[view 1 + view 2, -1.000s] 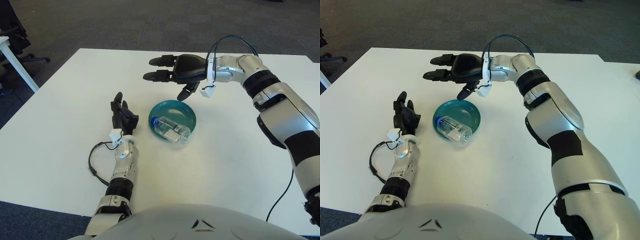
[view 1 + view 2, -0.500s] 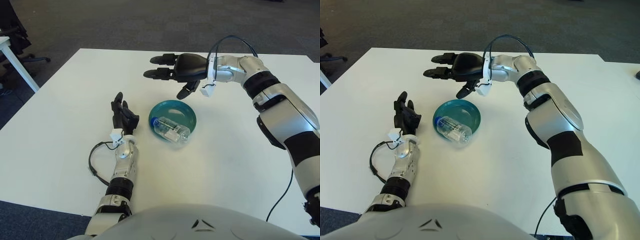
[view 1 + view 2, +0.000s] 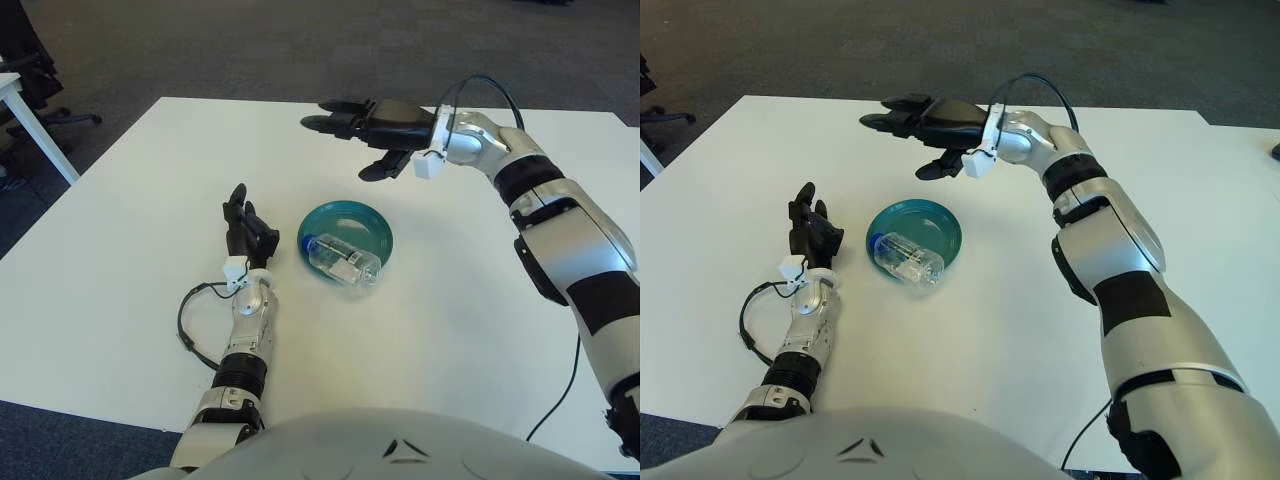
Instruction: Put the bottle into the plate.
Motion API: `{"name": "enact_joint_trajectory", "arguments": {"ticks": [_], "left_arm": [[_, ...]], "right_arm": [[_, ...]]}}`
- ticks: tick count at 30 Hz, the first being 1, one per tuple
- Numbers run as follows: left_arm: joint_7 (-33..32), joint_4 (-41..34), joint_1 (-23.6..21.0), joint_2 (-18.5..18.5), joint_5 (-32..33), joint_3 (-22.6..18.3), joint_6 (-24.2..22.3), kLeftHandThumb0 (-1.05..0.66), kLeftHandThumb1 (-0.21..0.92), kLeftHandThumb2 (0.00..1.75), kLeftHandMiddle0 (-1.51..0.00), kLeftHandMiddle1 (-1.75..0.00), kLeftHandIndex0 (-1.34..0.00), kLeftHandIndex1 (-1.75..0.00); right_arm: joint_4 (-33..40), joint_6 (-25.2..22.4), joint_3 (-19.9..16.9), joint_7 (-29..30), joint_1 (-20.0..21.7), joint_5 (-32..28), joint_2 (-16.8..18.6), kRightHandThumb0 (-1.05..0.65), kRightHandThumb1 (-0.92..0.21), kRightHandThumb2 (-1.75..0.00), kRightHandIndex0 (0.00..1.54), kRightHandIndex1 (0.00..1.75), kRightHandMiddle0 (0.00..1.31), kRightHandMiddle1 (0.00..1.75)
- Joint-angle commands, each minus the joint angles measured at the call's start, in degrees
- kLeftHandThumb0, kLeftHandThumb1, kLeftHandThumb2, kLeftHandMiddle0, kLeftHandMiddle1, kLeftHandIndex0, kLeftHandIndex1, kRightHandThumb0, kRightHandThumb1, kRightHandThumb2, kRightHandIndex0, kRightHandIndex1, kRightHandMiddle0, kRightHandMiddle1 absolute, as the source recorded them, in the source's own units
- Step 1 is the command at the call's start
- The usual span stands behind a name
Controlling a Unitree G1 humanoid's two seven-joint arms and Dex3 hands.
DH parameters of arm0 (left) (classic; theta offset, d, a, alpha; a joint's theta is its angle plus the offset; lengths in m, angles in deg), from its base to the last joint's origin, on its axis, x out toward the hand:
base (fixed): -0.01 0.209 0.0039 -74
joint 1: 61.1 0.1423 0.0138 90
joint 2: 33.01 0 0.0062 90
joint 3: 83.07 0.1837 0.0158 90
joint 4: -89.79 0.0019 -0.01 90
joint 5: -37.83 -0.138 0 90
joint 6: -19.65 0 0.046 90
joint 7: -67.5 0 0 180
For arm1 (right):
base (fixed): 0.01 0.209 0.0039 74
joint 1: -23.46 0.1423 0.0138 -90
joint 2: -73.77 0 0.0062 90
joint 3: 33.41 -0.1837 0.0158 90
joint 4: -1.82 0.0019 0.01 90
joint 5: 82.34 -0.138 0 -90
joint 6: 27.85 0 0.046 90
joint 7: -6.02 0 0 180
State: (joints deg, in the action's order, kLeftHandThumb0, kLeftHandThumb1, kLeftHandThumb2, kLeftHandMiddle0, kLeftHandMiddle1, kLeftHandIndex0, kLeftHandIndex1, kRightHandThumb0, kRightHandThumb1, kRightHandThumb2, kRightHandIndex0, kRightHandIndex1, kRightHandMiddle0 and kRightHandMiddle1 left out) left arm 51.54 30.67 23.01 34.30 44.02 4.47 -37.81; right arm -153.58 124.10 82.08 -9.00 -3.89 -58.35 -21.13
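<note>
A clear plastic bottle (image 3: 342,260) with a blue cap lies on its side in the teal plate (image 3: 372,225) at the middle of the white table. My right hand (image 3: 365,130) hovers open and empty above the table, beyond the plate, fingers stretched out to the left. My left hand (image 3: 244,232) rests on the table just left of the plate, fingers relaxed and pointing away from me, holding nothing.
The white table (image 3: 120,260) runs wide on all sides of the plate. A cable (image 3: 190,320) loops beside my left forearm. Another white table's corner (image 3: 30,125) and a chair base stand on the dark floor at far left.
My right hand has lifted and drawn back to the right, away from the plate, turning with its fingers still open. The bottle, plate and left hand have not moved.
</note>
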Motion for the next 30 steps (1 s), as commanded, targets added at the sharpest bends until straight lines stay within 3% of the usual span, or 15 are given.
{"name": "enact_joint_trajectory", "arguments": {"ticks": [1,3,4,8,17,22,26,30], "left_arm": [[-0.53,2.47,7.11,-2.58,-1.26,-0.43,0.44,-0.92,0.92,1.00,-0.24,0.00,0.00,-0.67],[-1.05,1.52,7.36,-1.56,-2.76,-0.50,1.00,-0.92,0.92,0.99,-0.25,0.00,0.00,-0.68],[-1.21,1.09,7.53,-1.26,-3.28,-0.57,1.20,-0.92,0.92,0.98,-0.25,0.00,0.00,-0.69],[-1.88,-1.14,8.23,-0.83,-4.97,-1.05,1.87,-0.92,0.92,0.97,-0.26,-0.01,0.00,-0.74],[-2.16,-6.44,11.63,0.48,-8.54,-1.76,2.02,-0.91,0.92,0.97,-0.29,-0.01,0.00,-0.80],[-1.40,-9.66,13.15,0.56,-8.10,-2.26,1.40,-0.89,0.92,0.96,-0.31,-0.02,-0.01,-0.83],[-0.37,-12.83,13.92,0.79,-7.09,-2.92,0.14,-0.88,0.92,0.92,-0.33,-0.03,-0.04,-0.86],[0.79,-14.61,14.43,0.77,-5.78,-3.45,-1.38,-0.86,0.92,0.88,-0.36,-0.03,-0.08,-0.88]], "right_arm": [[-2.09,-3.83,-6.83,-7.02,-5.67,-10.43,1.62,-0.99,-0.92,-1.05,0.14,0.03,0.03,0.04],[-4.72,-6.11,-10.91,-6.74,-9.63,-14.26,3.30,-1.01,-0.92,-1.06,0.14,0.03,0.04,0.06],[-5.73,-6.93,-12.36,-6.29,-10.95,-15.38,3.91,-1.02,-0.92,-1.07,0.16,0.02,0.03,0.14],[-6.76,-7.31,-16.74,-3.16,-13.43,-18.36,6.97,-1.04,-0.92,-1.08,0.20,0.02,0.01,0.31],[-5.02,-12.85,-27.54,-16.29,-16.99,-31.16,12.83,-1.00,-0.92,-0.98,0.33,0.04,0.00,0.68],[-3.44,-15.10,-30.94,-19.81,-19.47,-34.91,15.14,-0.94,-0.92,-0.87,0.39,0.04,0.00,0.83],[-1.75,-18.87,-32.98,-18.80,-21.99,-36.67,17.57,-0.88,-0.92,-0.78,0.43,0.05,0.01,0.91],[-1.34,-19.50,-34.13,-17.62,-23.72,-36.62,18.84,-0.84,-0.92,-0.71,0.46,0.06,0.02,0.94]]}}
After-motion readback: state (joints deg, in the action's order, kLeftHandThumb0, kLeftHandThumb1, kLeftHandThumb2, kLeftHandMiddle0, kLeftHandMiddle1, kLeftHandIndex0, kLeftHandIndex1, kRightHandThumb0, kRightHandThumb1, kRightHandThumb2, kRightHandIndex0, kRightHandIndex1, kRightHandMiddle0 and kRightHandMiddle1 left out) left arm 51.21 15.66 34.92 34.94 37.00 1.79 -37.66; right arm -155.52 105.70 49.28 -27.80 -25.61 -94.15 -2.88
